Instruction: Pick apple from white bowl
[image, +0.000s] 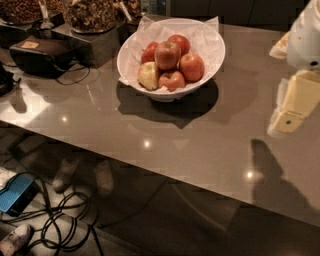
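Observation:
The white bowl (131, 56), lined with crinkled white paper, stands on the grey table at the upper middle of the camera view. It holds several apples. The apple (167, 54), red with a yellowish blush at its stem dimple, sits on top of the pile. A pale yellow-green apple (148, 75) lies at the bowl's left front, with darker red apples around it. The gripper (292, 107), cream-coloured, hangs at the right edge of the view, well to the right of the bowl and above the table. It holds nothing that I can see.
The grey table (150, 145) has its front edge running diagonally across the lower view. A black box (42, 55) with a cable sits at the left. Containers of snacks (90, 12) stand behind it. Cables and a blue device (15, 192) lie on the floor below.

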